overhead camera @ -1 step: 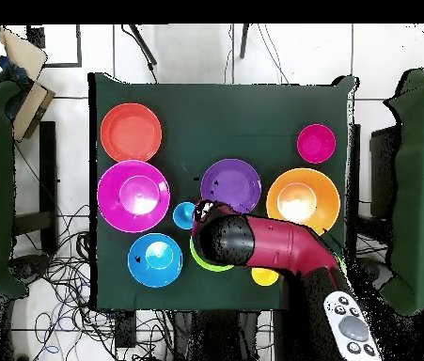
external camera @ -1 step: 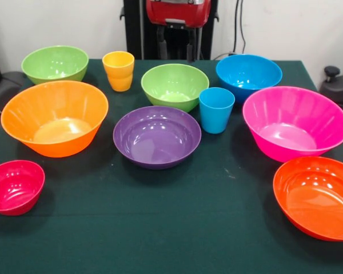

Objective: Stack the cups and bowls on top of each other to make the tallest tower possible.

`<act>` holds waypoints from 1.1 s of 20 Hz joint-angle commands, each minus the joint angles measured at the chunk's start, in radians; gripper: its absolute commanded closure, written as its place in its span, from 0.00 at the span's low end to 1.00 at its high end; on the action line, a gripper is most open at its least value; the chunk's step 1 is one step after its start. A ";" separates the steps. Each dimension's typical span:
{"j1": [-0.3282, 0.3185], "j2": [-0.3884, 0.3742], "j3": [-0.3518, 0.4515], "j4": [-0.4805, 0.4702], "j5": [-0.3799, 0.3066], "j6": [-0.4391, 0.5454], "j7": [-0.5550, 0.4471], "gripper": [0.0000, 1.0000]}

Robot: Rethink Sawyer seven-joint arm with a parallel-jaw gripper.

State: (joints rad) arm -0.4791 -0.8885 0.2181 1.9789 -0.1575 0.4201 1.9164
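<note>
Every bowl and cup stands alone and upright; no tower is in view. At the back are a green bowl [external camera @ -1 step: 55, 63], the yellow-orange cup [external camera @ -1 step: 119, 70], a second green bowl [external camera @ -1 step: 175, 85] and the blue bowl [external camera @ -1 step: 248, 74]. The light blue cup [external camera @ -1 step: 216, 109] is beside the purple bowl [external camera @ -1 step: 157, 136]. The large orange bowl [external camera @ -1 step: 55, 117] is on the left and the pink bowl [external camera @ -1 step: 295, 121] on the right. In front are the crimson bowl [external camera @ -1 step: 14, 185] and the red-orange bowl [external camera @ -1 step: 317, 197]. My gripper [external camera @ -1 step: 176, 50] hangs open and empty above the middle of the table.
The dark green tablecloth [external camera @ -1 step: 171, 240] has bare room along the front middle. From overhead, the red arm [overhead camera @ -1 step: 272, 244] covers most of one green bowl [overhead camera @ -1 step: 204, 263] and hides the other. Cables lie on the floor [overhead camera @ -1 step: 65, 282] beside the table.
</note>
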 commanded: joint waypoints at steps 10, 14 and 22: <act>-0.039 0.014 0.127 -0.016 -0.052 0.141 -0.096 0.00; -0.047 -0.003 0.135 -0.001 -0.051 0.151 -0.097 0.00; -0.048 0.012 0.136 0.000 -0.067 0.130 -0.083 0.00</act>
State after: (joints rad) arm -0.5233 -0.9078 0.2800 1.9763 -0.1579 0.4737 1.9164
